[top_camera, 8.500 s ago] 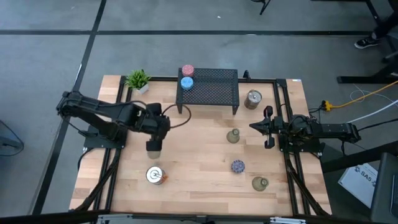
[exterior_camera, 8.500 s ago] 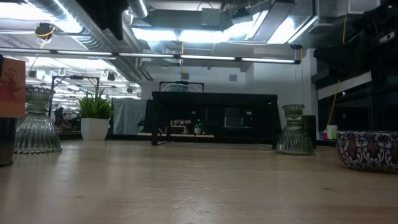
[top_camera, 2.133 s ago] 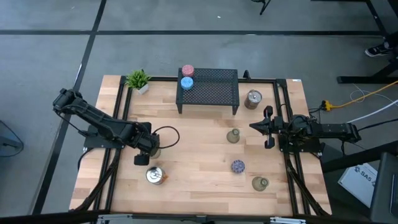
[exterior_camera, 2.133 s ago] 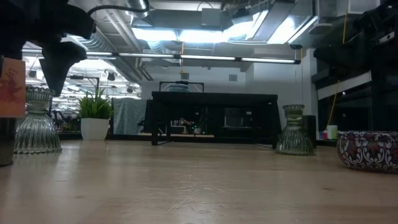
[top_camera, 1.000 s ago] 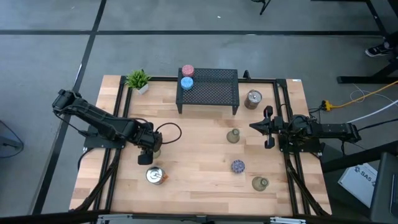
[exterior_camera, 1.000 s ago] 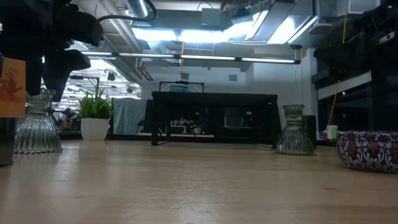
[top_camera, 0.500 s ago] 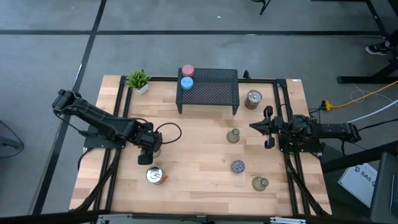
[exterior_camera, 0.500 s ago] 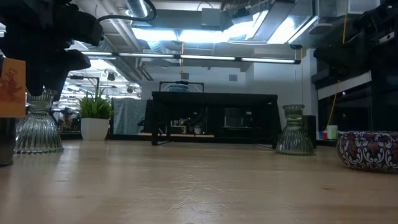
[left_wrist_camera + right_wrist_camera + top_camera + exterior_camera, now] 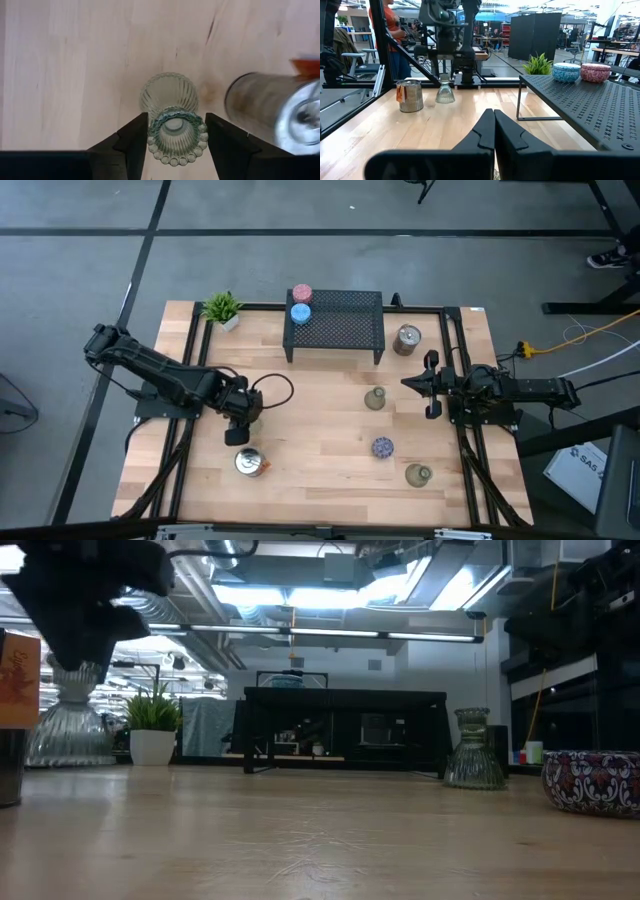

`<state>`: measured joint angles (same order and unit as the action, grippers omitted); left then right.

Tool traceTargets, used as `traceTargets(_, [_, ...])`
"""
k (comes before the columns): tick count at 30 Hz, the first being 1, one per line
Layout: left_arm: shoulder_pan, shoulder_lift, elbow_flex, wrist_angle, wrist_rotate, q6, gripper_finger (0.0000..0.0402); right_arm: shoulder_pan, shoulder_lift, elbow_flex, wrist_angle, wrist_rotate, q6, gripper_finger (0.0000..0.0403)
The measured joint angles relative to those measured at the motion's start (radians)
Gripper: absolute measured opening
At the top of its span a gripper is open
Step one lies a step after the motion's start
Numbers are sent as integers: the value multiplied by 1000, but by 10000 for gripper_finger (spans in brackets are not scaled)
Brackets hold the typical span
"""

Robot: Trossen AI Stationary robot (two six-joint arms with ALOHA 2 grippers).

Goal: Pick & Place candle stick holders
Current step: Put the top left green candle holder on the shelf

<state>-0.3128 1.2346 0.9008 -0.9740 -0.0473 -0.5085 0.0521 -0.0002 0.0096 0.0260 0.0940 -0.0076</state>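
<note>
High view: left claw (image 9: 243, 418) over the glass holder near the surface's left edge; right claw (image 9: 412, 383) parked at the right edge, pressed together.
Low view: ribbed glass holder (image 9: 72, 730) looks just off the surface.
Left wrist view: fingers (image 9: 134, 140) pinch its beaded rim (image 9: 175, 139). Judgement: glass is rigid, slick, breakable, so hold at the narrow neck.

My left gripper (image 9: 174, 134) hung low over the table's left side, fingers (image 9: 131, 142) clamped on something, seemingly just lifted. My right gripper (image 9: 493, 127) waited closed at the right edge.
</note>
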Motion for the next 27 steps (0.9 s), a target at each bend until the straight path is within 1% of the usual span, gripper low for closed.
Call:
traceTargets(7, [63, 0, 93, -50, 34, -19, 175, 0, 0, 0, 0, 0, 0, 0])
traceTargets(13, [132, -1, 174, -58, 35, 5, 174, 0, 0, 0, 0, 0, 0, 0])
traceTargets(20, [224, -1, 229, -61, 51, 12, 174, 0, 0, 0, 0, 0, 0, 0])
traceTargets(27, [322, 14, 319, -109, 48, 43, 173, 0, 0, 0, 0, 0, 0, 0])
